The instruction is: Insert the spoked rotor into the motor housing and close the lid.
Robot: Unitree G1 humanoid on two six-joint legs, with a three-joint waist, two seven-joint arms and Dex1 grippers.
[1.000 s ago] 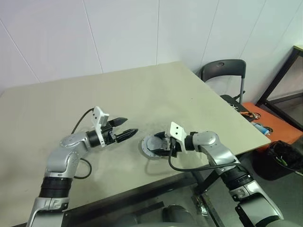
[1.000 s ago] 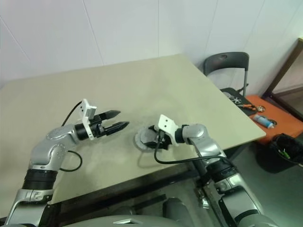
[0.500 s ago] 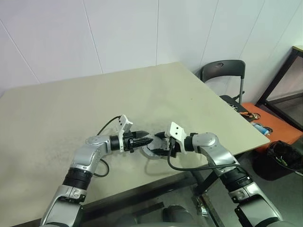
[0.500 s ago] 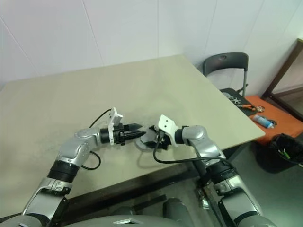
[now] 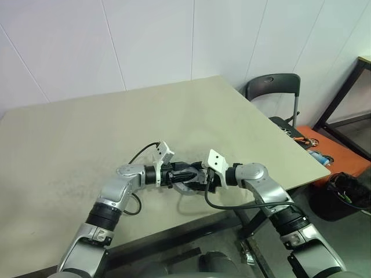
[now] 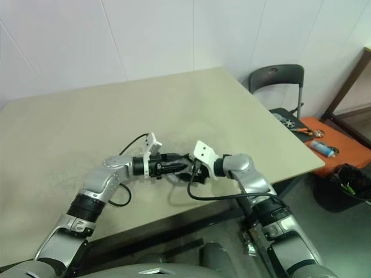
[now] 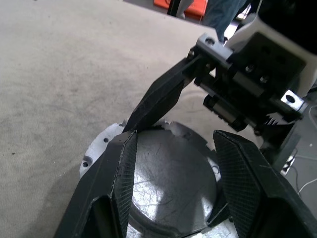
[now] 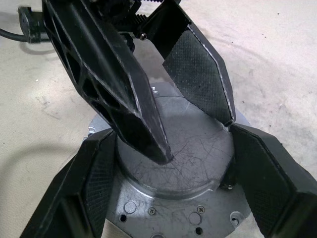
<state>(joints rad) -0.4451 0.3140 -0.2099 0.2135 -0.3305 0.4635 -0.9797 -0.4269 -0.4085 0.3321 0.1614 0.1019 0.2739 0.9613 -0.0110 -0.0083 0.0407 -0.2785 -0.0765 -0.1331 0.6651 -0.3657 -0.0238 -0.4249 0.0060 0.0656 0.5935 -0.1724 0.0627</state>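
two grippers meet over one round metal part near the front edge of the tabletop. the right gripper has its fingers spread around the raised round cap of the motor housing, pads at or very near its side wall, while the left gripper's fingers are part open above the cap; whether the right one is truly clamping, i cannot tell. the housing lies flat on the tabletop, on a wider flange with small screw holes. its top is a scratched silver disc, so the lid looks already seated and the spoked rotor is probably inside, though that is a guess.

the housing looks like stiff cast metal, fairly heavy for its size and smooth, so pads could slip on the low wall; the best hold is across the cap's rim from opposite sides, pressing straight down.

the tabletop is matt beige and lightly scuffed. white panelled walls stand behind, with a dark chair and an orange shelf at the robot's right.
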